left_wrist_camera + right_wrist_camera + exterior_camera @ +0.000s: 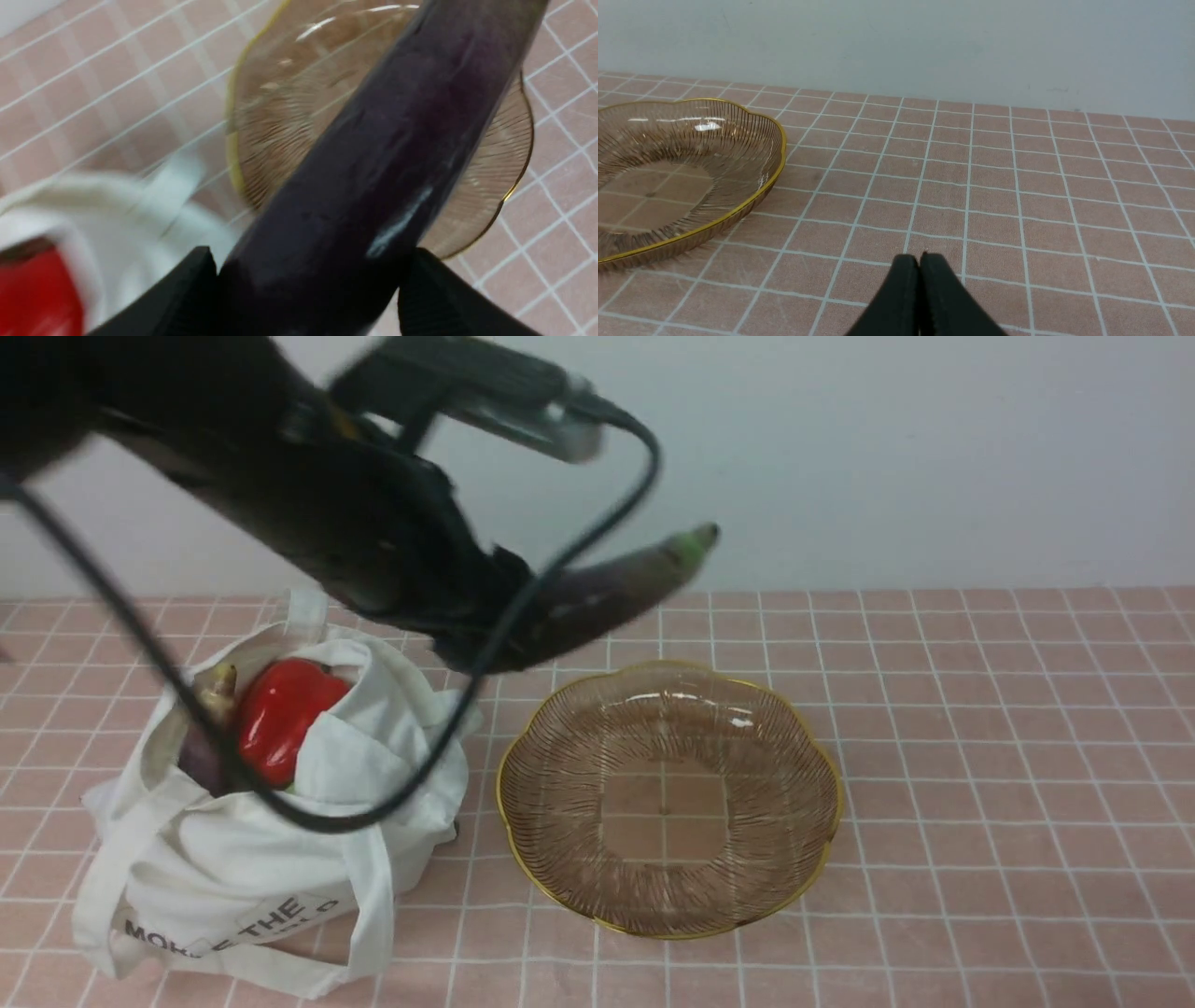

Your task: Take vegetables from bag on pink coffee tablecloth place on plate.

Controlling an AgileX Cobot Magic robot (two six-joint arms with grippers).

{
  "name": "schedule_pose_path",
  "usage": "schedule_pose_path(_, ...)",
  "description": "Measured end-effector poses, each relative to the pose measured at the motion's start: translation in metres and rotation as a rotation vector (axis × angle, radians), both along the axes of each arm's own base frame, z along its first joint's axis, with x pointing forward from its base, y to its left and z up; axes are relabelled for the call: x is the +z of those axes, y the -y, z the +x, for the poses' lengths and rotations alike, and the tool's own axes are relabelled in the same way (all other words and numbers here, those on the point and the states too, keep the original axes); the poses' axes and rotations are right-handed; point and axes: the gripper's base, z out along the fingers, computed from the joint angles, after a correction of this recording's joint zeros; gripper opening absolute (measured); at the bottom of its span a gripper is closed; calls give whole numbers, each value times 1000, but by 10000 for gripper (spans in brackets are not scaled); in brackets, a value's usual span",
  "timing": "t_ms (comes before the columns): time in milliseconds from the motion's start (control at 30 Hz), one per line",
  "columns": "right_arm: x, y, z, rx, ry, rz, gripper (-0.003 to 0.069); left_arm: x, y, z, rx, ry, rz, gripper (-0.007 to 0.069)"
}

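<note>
Eggplant (373, 154) between left fingers (187, 298), aloft near plate (280, 107)

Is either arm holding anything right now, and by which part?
The left gripper holds the eggplant near its thick end, opposite the green stem. The right gripper is shut and empty.

Black block lettering (229, 922) on near side of white bag (280, 840), near left of scene: "MOR" and "THE" readable; letters between and after hidden in cloth folds, unreadable.

Blurred eggplant (607, 593), base inside left claw (310, 284)
</note>
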Motion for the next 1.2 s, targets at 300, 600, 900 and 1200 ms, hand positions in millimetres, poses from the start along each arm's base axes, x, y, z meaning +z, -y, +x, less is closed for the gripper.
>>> schedule_pose_path(300,0,0,0,0,0,0,-15,-114,50,33,-55,-164,117,447)
schedule_pose_path(600,0,0,0,0,0,0,-15,-121,53,38,1,-201,116,533)
schedule_pose_path(900,0,0,0,0,0,0,-15,-57,50,35,15,-243,148,441)
schedule_pose_path(1200,0,0,0,0,0,0,-15,73,-3,-18,143,63,87,4)
